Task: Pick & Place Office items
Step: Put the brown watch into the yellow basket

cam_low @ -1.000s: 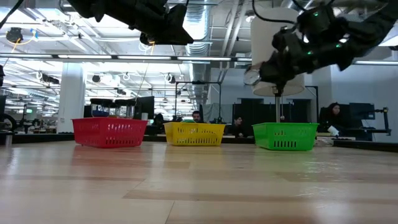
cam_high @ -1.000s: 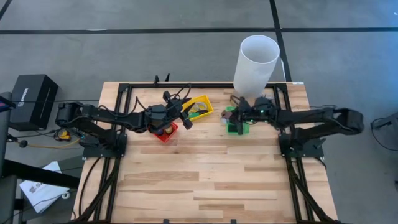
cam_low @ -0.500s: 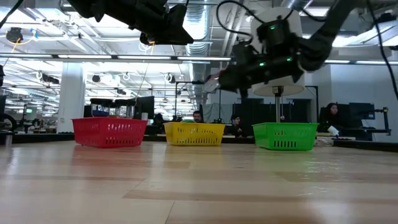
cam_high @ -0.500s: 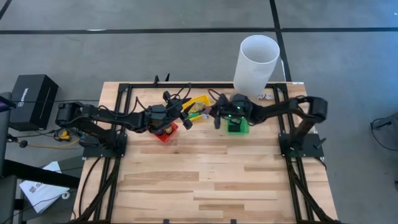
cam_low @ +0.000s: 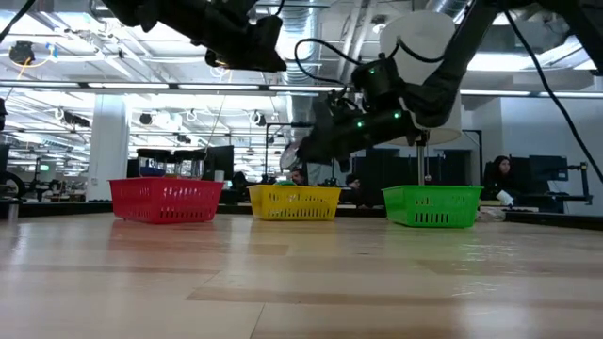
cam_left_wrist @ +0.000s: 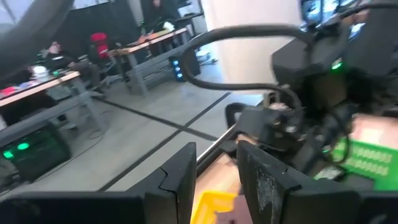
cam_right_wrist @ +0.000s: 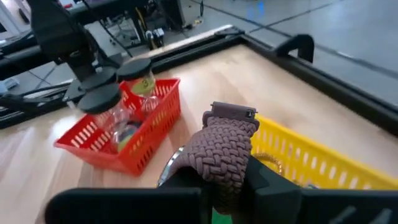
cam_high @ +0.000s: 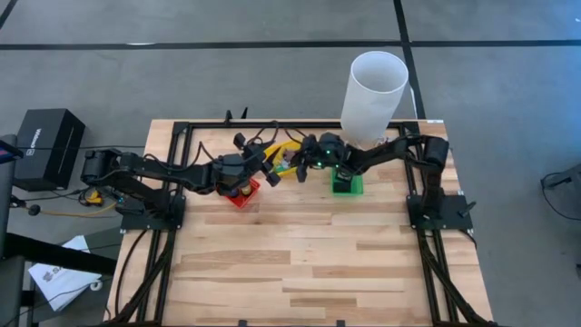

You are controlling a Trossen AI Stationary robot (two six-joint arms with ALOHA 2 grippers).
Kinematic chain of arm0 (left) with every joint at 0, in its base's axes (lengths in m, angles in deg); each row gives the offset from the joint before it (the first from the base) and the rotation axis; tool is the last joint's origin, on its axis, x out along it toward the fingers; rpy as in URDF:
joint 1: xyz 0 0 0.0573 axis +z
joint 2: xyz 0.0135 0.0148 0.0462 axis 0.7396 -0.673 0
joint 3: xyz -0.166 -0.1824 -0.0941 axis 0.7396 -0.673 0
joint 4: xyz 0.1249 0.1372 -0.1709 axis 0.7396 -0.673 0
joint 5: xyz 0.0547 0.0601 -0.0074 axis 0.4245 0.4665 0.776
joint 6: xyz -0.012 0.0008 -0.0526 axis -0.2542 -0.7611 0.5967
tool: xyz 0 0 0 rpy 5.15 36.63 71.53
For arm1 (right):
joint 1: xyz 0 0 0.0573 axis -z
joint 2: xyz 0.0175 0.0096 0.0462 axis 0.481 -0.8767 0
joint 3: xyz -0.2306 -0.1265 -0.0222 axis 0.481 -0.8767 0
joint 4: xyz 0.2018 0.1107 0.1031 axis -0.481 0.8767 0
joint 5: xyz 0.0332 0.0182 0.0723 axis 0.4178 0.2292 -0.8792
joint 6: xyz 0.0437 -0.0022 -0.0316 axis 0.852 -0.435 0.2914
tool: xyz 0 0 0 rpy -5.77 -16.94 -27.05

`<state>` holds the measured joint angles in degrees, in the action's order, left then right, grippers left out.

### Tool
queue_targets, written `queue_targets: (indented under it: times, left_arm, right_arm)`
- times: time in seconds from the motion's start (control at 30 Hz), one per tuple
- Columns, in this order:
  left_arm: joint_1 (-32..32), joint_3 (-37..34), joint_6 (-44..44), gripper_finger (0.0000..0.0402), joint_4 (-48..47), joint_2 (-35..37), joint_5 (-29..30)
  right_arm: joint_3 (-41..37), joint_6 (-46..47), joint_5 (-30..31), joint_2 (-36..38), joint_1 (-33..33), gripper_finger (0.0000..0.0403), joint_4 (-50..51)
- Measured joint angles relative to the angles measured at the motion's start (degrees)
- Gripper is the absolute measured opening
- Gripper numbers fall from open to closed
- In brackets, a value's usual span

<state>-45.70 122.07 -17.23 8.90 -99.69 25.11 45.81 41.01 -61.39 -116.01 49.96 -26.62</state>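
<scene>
A brown braided cloth strap [cam_right_wrist: 222, 152] shows a coarse, matt weave. The red bin [cam_right_wrist: 146, 140] and yellow bin [cam_right_wrist: 311, 165] are slotted plastic, on a tabletop [cam_high: 309, 254] of pale, smooth wood planks.

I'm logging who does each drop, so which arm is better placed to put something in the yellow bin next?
Probably the right. Its claw is shut on a brown braided strap and hangs over the yellow bin. The left claw sits near the red bin and appears to hold nothing.

A brown braided band [cam_right_wrist: 222, 152] — woven, with a small metal clasp at its tip — stands upright, pinched between the right gripper's [cam_right_wrist: 227, 186] closed fingers, rising just past them.
</scene>
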Motion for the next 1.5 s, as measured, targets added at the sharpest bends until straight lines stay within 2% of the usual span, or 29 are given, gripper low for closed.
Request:
queue_targets:
  times: [0.2, 0.43, 0.53, 0.9, 1.17, 1.5]
  left_arm:
    - [0.00, 0.00, -0.07, 0.0111, -1.19, 0.00, 2.06]
    - [0.00, 0.00, -0.07, 0.0111, -1.17, 0.01, 2.04]
    - [0.00, 0.00, -0.07, 0.0111, -1.17, 0.00, 2.04]
    - [0.00, 0.00, -0.06, 0.0111, -1.14, 0.02, 2.03]
    - [0.00, 0.00, -0.04, 0.0111, -1.14, 0.02, 2.02]
    - [0.00, 0.00, -0.04, 0.0111, -1.15, 0.02, 2.00]
  right_arm:
    - [0.08, -1.74, 1.09, 0.42, -0.04, 0.0016, 3.68]
    - [0.33, -1.46, 12.93, 0.24, -0.02, 0.0017, 5.90]
    - [0.33, -1.46, 15.37, 0.24, -0.03, 0.0017, 5.36]
    - [2.78, -1.46, 16.67, 0.24, 1.50, 0.0034, 14.41]
    - [2.80, -1.50, 15.45, 0.24, 1.88, 0.0084, 14.86]
    - [2.93, -1.75, 14.87, 0.30, 1.66, 0.0196, 19.70]
